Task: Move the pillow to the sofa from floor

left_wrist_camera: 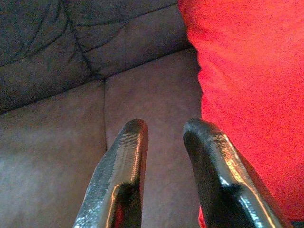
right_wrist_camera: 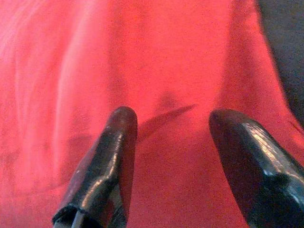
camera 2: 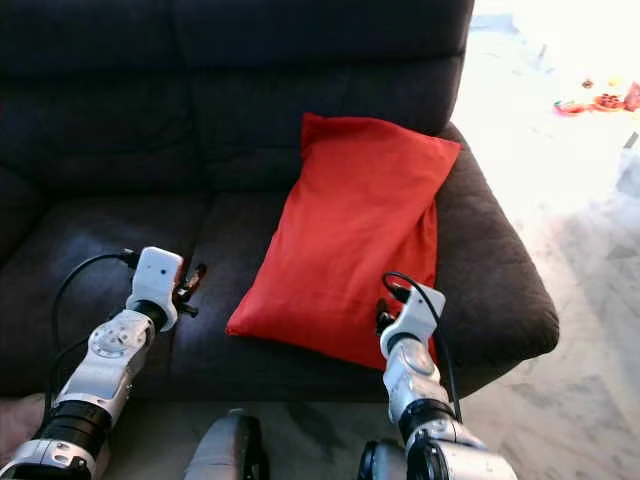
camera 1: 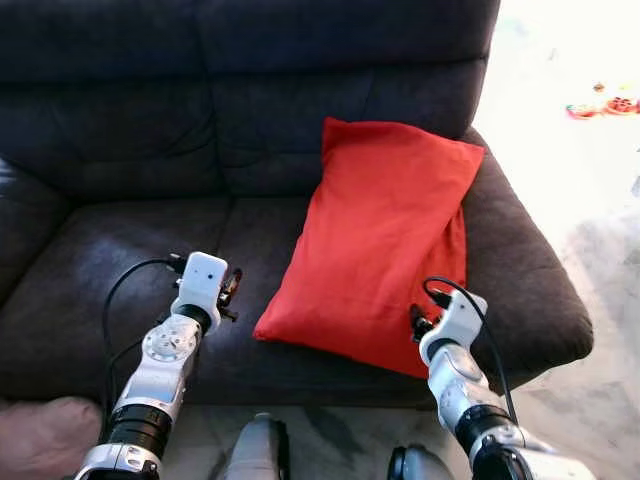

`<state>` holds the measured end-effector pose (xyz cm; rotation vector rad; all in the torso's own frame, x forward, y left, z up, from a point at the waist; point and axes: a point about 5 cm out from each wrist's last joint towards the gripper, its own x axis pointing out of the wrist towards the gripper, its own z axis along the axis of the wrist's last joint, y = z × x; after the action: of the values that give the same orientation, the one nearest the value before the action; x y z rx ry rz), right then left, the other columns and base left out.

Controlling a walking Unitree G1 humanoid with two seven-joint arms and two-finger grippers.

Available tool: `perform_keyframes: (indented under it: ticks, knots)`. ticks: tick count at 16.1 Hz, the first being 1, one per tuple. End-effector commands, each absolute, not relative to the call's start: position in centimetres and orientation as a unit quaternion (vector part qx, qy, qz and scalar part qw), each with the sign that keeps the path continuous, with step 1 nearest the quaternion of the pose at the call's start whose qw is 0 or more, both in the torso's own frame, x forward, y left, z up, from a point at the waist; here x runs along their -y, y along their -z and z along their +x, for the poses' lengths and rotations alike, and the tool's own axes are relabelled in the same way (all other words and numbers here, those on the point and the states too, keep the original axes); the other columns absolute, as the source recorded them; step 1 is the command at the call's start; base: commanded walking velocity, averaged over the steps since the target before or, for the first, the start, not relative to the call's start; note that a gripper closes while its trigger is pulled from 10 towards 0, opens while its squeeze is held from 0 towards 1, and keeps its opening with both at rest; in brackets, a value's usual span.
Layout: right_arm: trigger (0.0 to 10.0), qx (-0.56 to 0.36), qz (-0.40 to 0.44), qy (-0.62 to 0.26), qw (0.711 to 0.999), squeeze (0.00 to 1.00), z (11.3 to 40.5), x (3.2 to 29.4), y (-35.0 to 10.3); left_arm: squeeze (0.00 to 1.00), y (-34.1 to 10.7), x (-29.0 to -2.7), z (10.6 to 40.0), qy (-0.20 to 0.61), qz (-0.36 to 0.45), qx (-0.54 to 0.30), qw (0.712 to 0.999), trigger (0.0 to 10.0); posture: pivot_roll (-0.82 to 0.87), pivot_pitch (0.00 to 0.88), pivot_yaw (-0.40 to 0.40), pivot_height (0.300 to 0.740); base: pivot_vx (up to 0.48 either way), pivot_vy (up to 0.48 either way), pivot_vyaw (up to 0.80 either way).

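The soft red fabric pillow [camera 1: 380, 240] already leans on the dark grey sofa's [camera 1: 120, 260] right seat, so both empty grippers, left [left_wrist_camera: 164, 130] slightly parted, right [right_wrist_camera: 173, 123] wide, should withdraw straight back without snagging it.

Open seat beside red pillow [camera 1: 385, 240]
The sofa [camera 1: 120, 250] cushion's left half is left unobstructed; the right is covered.

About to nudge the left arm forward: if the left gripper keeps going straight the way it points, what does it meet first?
Most likely the dark sofa seat cushion, then the backrest behind it. The left gripper, fingers open, points just beside the red pillow, whose edge lies close to one finger, so a brush is possible.
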<state>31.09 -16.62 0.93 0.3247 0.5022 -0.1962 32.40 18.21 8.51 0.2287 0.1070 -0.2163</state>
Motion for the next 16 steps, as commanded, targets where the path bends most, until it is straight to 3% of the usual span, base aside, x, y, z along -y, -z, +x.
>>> perform_keyframes:
  ticks: [1, 8, 16]
  knots:
    - [10.0, -0.255, 0.137, 0.092, 0.953, 0.00, 31.3, 16.5, -1.1, 0.00, -9.1, -19.1, 32.5, 0.098, 0.101, -0.052, 0.989, 10.0, 0.12, 0.099, 0.092, 0.657, 0.000, 0.000, 0.00]
    - [10.0, -0.214, 0.037, 0.062, 0.974, 0.00, 32.3, 16.9, -2.5, 0.00, -11.1, -18.9, 32.5, 0.072, 0.017, -0.019, 0.997, 10.0, 0.10, 0.171, 0.080, 0.657, 0.000, 0.000, 0.00]
    - [10.0, -0.224, 0.003, 0.037, 0.974, 0.00, 31.6, 17.4, -1.8, 0.00, -15.8, -20.9, 31.7, -0.006, -0.119, 0.047, 0.992, 10.0, 0.11, 0.291, 0.002, 0.657, 0.000, 0.000, 0.00]
